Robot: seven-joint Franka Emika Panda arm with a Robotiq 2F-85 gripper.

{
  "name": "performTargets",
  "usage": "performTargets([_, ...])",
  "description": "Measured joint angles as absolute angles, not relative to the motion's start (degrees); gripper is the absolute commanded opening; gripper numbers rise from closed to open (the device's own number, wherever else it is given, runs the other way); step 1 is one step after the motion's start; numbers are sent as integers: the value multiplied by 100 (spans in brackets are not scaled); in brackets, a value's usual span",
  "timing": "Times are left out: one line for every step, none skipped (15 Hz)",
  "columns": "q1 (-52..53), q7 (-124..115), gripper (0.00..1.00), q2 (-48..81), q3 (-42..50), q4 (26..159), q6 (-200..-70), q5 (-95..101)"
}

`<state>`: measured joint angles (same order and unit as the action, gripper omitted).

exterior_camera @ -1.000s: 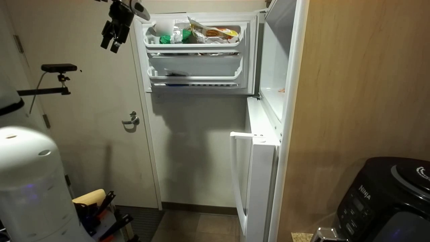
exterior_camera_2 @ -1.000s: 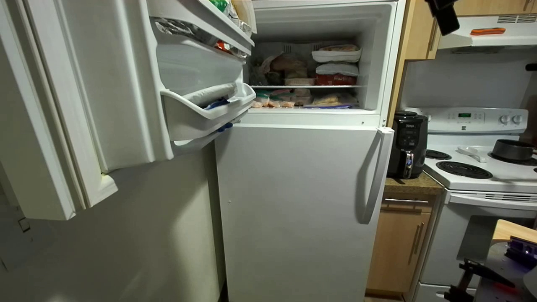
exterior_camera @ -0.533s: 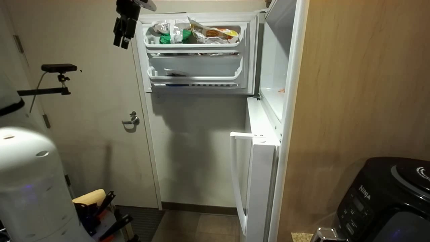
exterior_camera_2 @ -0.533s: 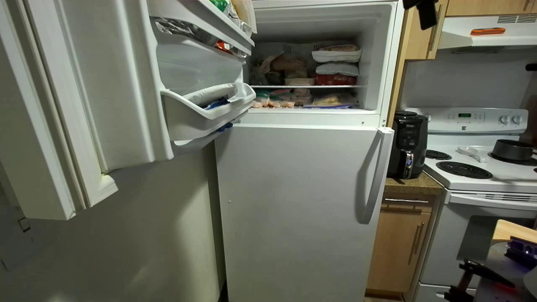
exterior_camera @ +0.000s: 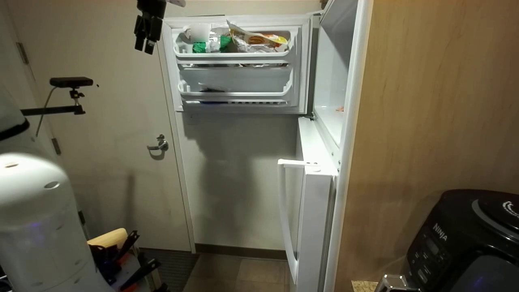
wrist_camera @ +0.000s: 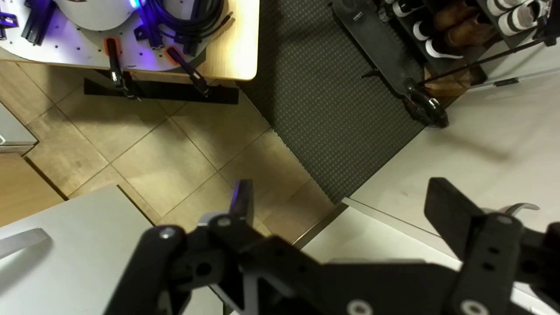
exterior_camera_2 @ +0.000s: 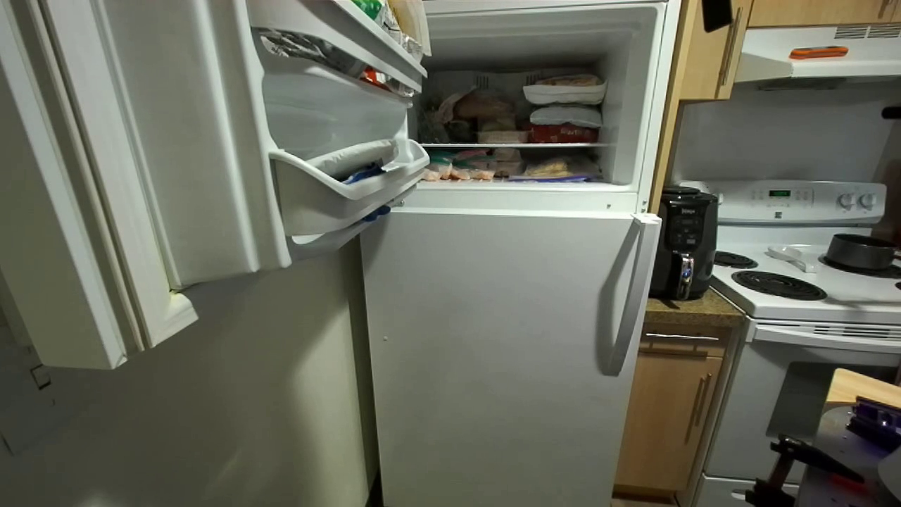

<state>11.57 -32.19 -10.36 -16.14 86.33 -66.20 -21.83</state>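
Item, freezer door [exterior_camera: 303, 81]: we find it swung wide, standing upright, hinged at the freezer compartment [exterior_camera_2: 630, 120]. Its long axis lies level, running from hinge to free edge; the inner face turns toward the camera in an exterior view. Smooth, white, plastic-looking, with rounded mouldings. Fitted with an upper bin [exterior_camera: 233, 56] and a lower bin [exterior_camera: 235, 94], both long, shallow and curved at the ends.

Item, contents of the upper bin: a glossy, crinkled yellow packet [exterior_camera: 259, 42], tilted, beside a silver-and-green packet [exterior_camera: 214, 44].

Item, gripper [exterior_camera: 144, 48]: black, angular, pointing downward. In that same view we see it just beside the door's free edge; a finger [exterior_camera_2: 716, 14] at the top of an exterior view shows well apart from the door. In the wrist view we note the fingers spread wide, above tile floor [wrist_camera: 166, 166] and a dark, dotted mat [wrist_camera: 323, 122].

Item, lower door [exterior_camera_2: 493, 338]: flat, white, shut, with an upright bar handle [exterior_camera_2: 635, 296].

Item, compartment stock: on a thin shelf [exterior_camera_2: 517, 145] we list a pale tray [exterior_camera_2: 563, 94], a white packet and a red packet [exterior_camera_2: 563, 134], stacked; clear bags [exterior_camera_2: 461, 172] below.

Item, air fryer [exterior_camera_2: 686, 239]: black, rounded, on a speckled brown counter [exterior_camera_2: 693, 310].
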Motion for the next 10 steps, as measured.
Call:
performTargets([1157,-3219,100,-1033,-1614,8632,-6620,-2184])
performTargets([1157,-3219,100,-1030,-1614,8632,-6620,-2184])
performTargets([1157,-3219,100,-1028,-1614,8632,-6620,-2184])
performTargets([1157,-3219,100,-1026,-1614,8632,-6620,-2185])
performTargets([1157,-3219,100,-1025,-1614,8632,-6620,-2184])
performTargets([1157,-3219,100,-1020,-1614,8634,-6620,-2180])
performTargets([1154,-3219,100,-1006,-1614,8653,-6620,-2156])
performTargets([1147,-3219,100,-985,-1610,8700,-6624,-2102])
performTargets([1137,-3219,100,-960,-1603,8774,-6651,-2026])
performTargets([1128,-3219,100,-931,-1591,8869,-6712,-1928])
